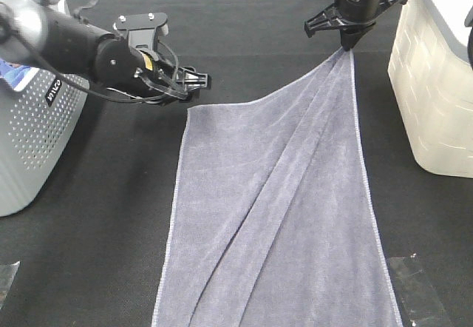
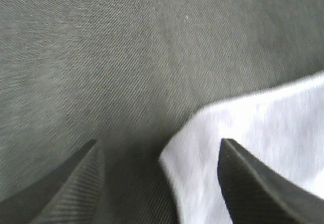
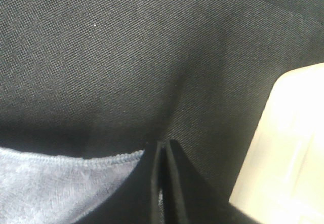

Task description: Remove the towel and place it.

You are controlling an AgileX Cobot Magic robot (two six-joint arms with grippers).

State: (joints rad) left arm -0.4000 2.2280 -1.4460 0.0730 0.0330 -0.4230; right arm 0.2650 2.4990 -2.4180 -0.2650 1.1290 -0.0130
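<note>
Jaws on the right arm, seen from the high camera, are pressed together on one far corner of the towel (image 1: 288, 216). That corner is lifted, and the cloth fans away from them in long folds onto the dark surface (image 1: 96, 253). The left jaws stand apart, low, just beside the other far corner, which lies loose. A grey basket (image 1: 29, 142) is behind the left arm and a white bin (image 1: 436, 83) is near the right jaws.

From the left wrist, the towel's (image 2: 253, 122) corner is seen between the parted jaws, under one finger and well short of the other; nothing is gripped. The step in hand is judged to be the taking of this corner. The jaws should be lowered to the surface (image 2: 126, 46) and pushed on until the hem is well inside before closing, lest only the tip be pinched.

From the right wrist, the jaws are shut tight on the towel (image 3: 50, 183), its stitched hem just beside them, and the bin (image 3: 283, 148) is close on the other side.
</note>
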